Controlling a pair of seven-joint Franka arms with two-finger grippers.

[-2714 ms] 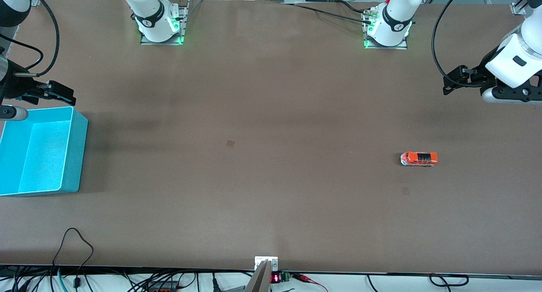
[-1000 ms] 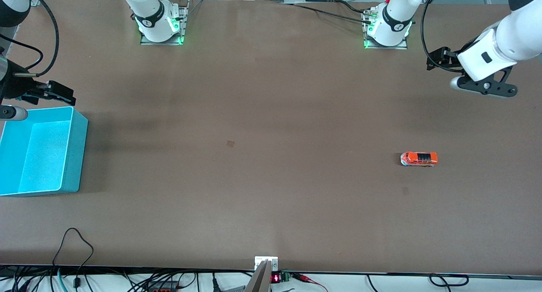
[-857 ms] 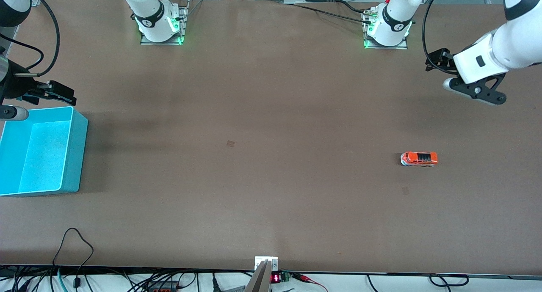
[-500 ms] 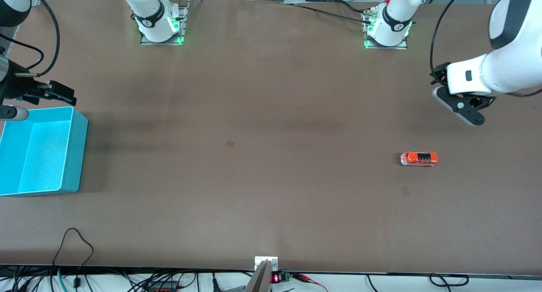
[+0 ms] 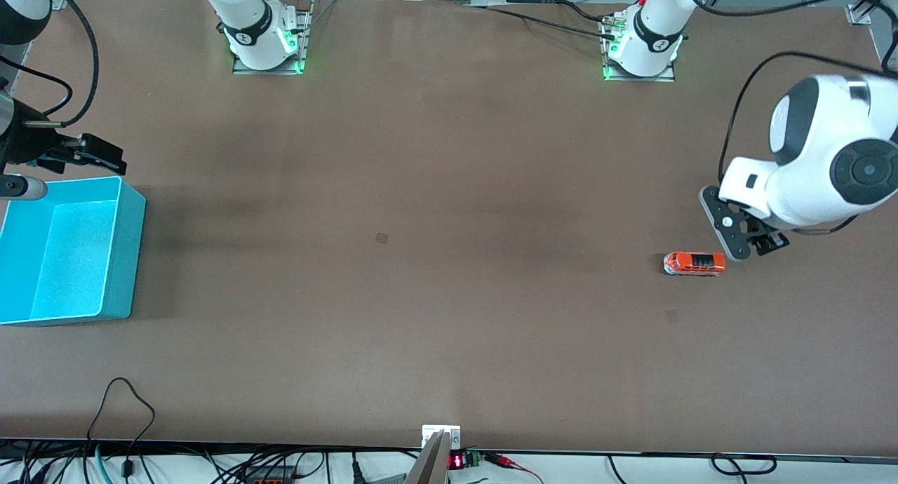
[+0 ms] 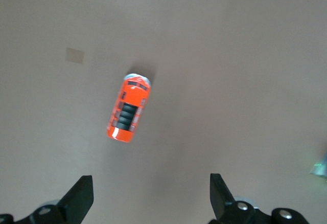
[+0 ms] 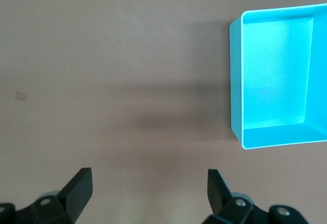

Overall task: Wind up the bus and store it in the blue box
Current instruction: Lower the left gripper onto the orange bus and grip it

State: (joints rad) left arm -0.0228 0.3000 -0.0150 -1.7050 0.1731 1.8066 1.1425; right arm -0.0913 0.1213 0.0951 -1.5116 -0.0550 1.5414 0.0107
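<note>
In the front view, the bus [image 5: 694,263] is seen standing on its wheels on the tabletop [image 5: 449,189], toward the left arm's end, with its length running along the table. The left claw [image 5: 745,240] is held well above the tabletop beside the bus, at the end of it that points to the left arm's end of the table, and nothing is held in it. This placement is judged to be an approach for a grasp, so that the toy can be wound. The blue box [image 5: 125,252] is set at the right arm's end, well apart from the bus, and is shown empty. The right claw [image 5: 91,154] is kept in the air beside the box's rim; that arm is judged to be waiting near the box.

In the left wrist view, the bus [image 6: 127,114] is shown ahead of the fingers [image 6: 79,198], not yet between them. The fingers are spread wide apart, wider than the toy. The bus lies at a slant to the line joining the fingers, so some turning of the wrist may be needed before closing. A small pale patch [image 6: 74,56] is seen on the tabletop near the bus.

In the right wrist view, the blue box [image 7: 236,81] is shown with bare walls and floor; nothing has been stored in it. The right claw's fingers [image 7: 77,185] are likewise spread apart and empty over bare tabletop.
</note>
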